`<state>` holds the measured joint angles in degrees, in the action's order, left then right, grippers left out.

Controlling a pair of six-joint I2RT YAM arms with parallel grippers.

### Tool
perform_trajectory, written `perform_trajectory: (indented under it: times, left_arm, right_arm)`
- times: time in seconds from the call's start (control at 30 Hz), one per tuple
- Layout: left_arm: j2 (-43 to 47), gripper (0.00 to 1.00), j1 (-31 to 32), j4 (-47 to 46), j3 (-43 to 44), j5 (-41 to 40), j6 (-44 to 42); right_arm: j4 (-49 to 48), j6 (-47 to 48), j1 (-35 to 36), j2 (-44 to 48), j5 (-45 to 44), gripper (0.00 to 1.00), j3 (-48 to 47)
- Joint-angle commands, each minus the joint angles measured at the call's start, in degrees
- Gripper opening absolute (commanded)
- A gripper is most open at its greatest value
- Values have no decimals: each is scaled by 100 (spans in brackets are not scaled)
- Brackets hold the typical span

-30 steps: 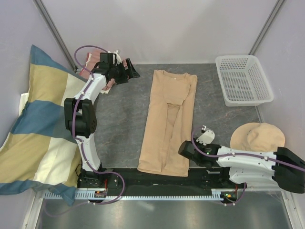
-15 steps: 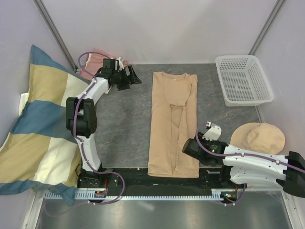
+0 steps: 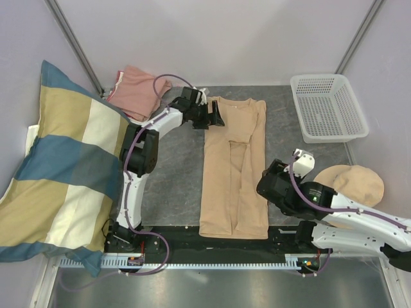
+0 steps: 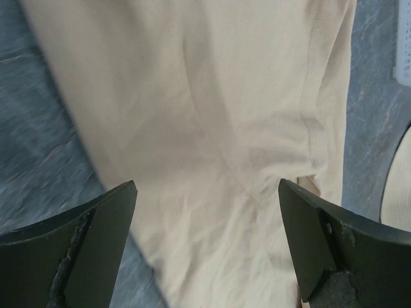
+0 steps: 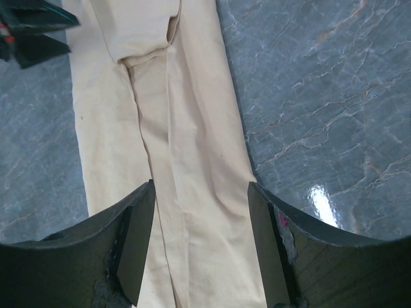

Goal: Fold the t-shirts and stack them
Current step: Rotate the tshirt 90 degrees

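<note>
The tan t-shirt (image 3: 234, 163) lies folded lengthwise into a long strip down the middle of the table, neck end at the far side. The salmon-pink t-shirt (image 3: 136, 93) sits folded at the back left corner. My left gripper (image 3: 217, 117) is open over the tan shirt's upper left edge. In the left wrist view the gripper (image 4: 207, 192) has only tan cloth (image 4: 212, 115) below it and holds nothing. My right gripper (image 3: 264, 185) hovers open over the shirt's lower right part. In the right wrist view the gripper (image 5: 200, 192) straddles the folded cloth (image 5: 192, 167) without gripping it.
A white mesh basket (image 3: 327, 106) stands at the back right. A round beige hat (image 3: 350, 183) lies at the right, just behind my right arm. A big striped pillow (image 3: 58, 173) fills the left side. Grey marble table (image 3: 170, 167) shows on both sides of the shirt.
My left gripper swung from the pink t-shirt at the back left across to the tan shirt's neck end. My right gripper opened, let go of the hem and lifted rightward; the hem now lies straighter.
</note>
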<state>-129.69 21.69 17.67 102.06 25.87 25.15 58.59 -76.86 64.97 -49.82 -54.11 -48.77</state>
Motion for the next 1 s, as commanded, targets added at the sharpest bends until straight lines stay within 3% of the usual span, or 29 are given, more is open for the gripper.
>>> perform_trajectory:
  times: [0.0,0.17,0.47,0.77,0.97]
  left_arm:
    - [-522,100,28,34,797,-257,-150]
    - [-830,100,2,307,1237,-600,-317]
    - [-680,100,-200,281,1491,-627,-405]
    - [-1594,100,-280,316,2405,-495,-212]
    - [-1735,100,-280,368,2450,-627,-343]
  right_arm:
    - [487,119,-28,481,-294,68,-255]
    - [619,48,-28,737,-267,70,-229]
    - [470,31,-28,307,-223,70,-185]
    - [311,57,-28,368,-144,71,-203]
    - [320,110,-28,377,-188,71,-273]
